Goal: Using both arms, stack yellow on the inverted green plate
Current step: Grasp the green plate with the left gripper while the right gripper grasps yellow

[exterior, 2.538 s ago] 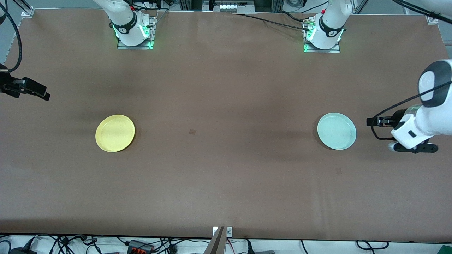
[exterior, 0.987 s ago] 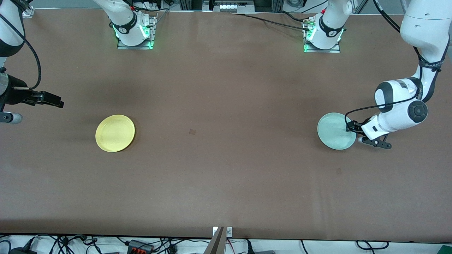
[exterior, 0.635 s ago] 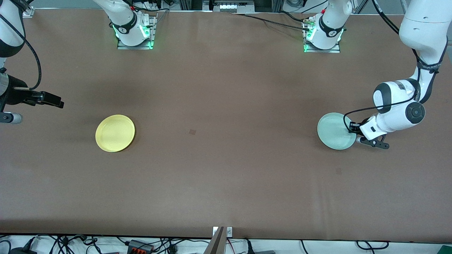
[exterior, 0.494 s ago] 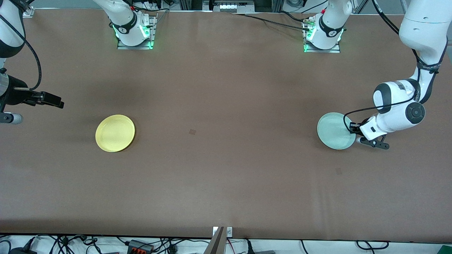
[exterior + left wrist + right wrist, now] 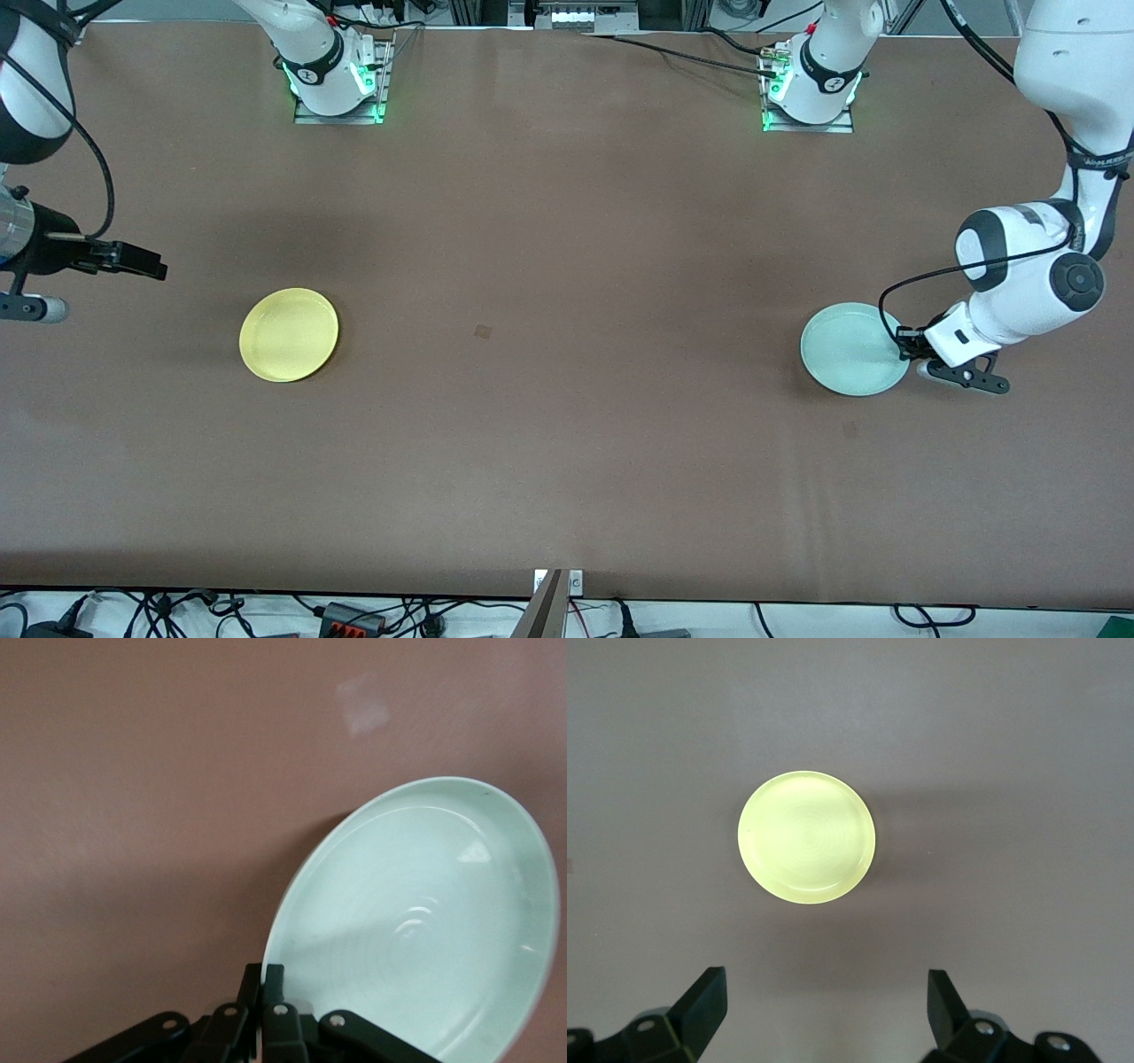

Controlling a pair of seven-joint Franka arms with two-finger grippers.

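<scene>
Brown table; green plate tilted, rim-clamped in left pincer; right pincer agape.

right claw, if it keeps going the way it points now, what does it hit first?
Likely the yellow plate: the right wrist view shows it centred ahead between the open fingers. In the front view the right claw hangs short of it, toward the right arm's end; depth is unclear.

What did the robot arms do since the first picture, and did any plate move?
The left pincer came in from the table's end and shut on the green plate's rim; that plate has shifted slightly nearer the camera. The right pincer came slightly closer to the yellow plate, fingers apart. The yellow plate stayed put.
</scene>
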